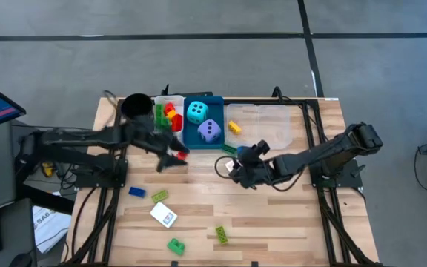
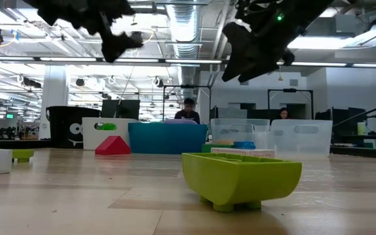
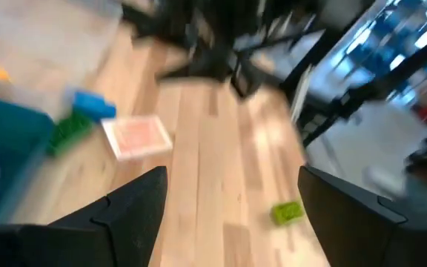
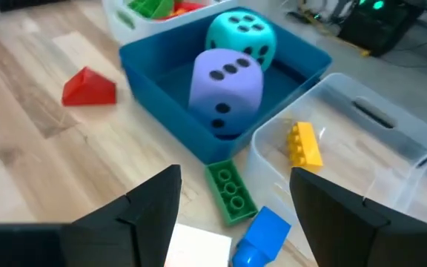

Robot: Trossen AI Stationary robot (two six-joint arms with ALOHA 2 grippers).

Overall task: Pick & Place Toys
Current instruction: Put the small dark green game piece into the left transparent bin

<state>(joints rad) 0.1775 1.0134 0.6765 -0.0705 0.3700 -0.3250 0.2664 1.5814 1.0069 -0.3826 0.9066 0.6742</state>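
Two soft, round-cornered foam dice sit touching in the square blue plastic tray [image 4: 154, 78]: the purple die [image 4: 224, 90] with black pips in front, the cyan die [image 4: 242, 35] behind it. Just beside that tray, the clear, glossy plastic tray [image 4: 391, 159] holds one studded yellow plastic brick [image 4: 303, 144]. On the other side the white tray [image 1: 159, 99] carries green, red and yellow bricks, cut off at the picture's edge in the right wrist view.

On the pale wood-grain table [image 1: 273, 222], a flat green studded brick [image 4: 230, 191] lies against the blue tray's near corner, with a rounded blue brick [image 4: 262, 235] beside it and a white card [image 4: 193, 248] partly hidden between the fingers. A red wedge-shaped brick [image 4: 88, 87] lies apart on the wood. Farther toward the table's front lie a blue brick [image 1: 136, 192], a light green brick [image 1: 159, 196], a white card [image 1: 164, 215] and two more green bricks [image 1: 176, 245] [image 1: 221, 235]; the last fills the low view as a lime hollow block.

The right gripper [image 4: 232, 222] hovers above the green and blue bricks, fingers spread, holding nothing. The left gripper [image 3: 232, 215] hangs near the red wedge, fingers wide apart and empty; its wrist view is blurred, so the pink-white card [image 3: 136, 137] and bricks there are hard to make out. A black round cup [image 1: 135, 105] stands beside the white tray.
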